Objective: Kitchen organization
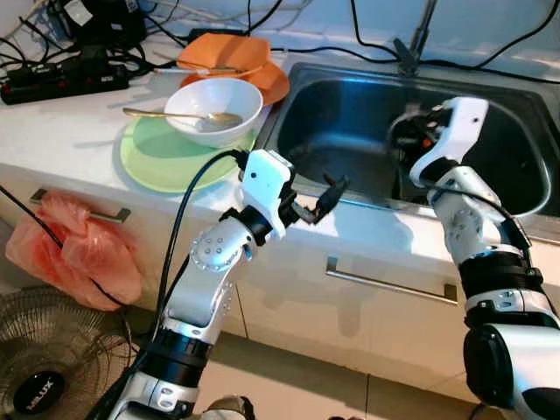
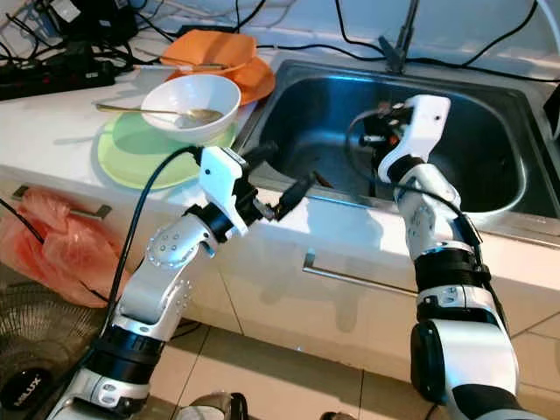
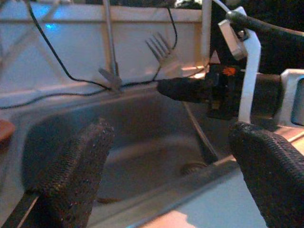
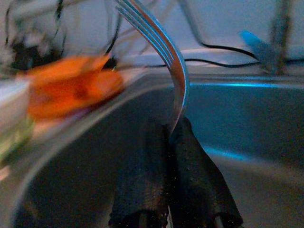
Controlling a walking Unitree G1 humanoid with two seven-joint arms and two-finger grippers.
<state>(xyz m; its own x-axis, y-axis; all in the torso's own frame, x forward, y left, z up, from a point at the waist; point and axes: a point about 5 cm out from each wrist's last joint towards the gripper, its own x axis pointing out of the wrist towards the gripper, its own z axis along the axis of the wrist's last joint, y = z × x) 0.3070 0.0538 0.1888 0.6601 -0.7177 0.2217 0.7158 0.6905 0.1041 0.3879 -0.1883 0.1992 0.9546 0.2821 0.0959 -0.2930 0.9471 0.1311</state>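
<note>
Right gripper (image 4: pixel 173 142) is pinching a fork (image 4: pixel 164 52) over the sink (image 1: pixel 350 96); left gripper (image 3: pixel 166 166) is hanging wide open at the sink's front edge. Bowl (image 1: pixel 214 109), spoon (image 1: pixel 175 115) and plates beside the sink are still waiting, so it's early.

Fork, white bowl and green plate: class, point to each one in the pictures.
Fork (image 4: pixel 175 71), right wrist view, on its curved neck below the tines.
White bowl (image 1: pixel 229 115), left eye view, on its outer side wall.
Green plate (image 1: pixel 157 157), left eye view, on bare surface in front of the bowl.
</note>
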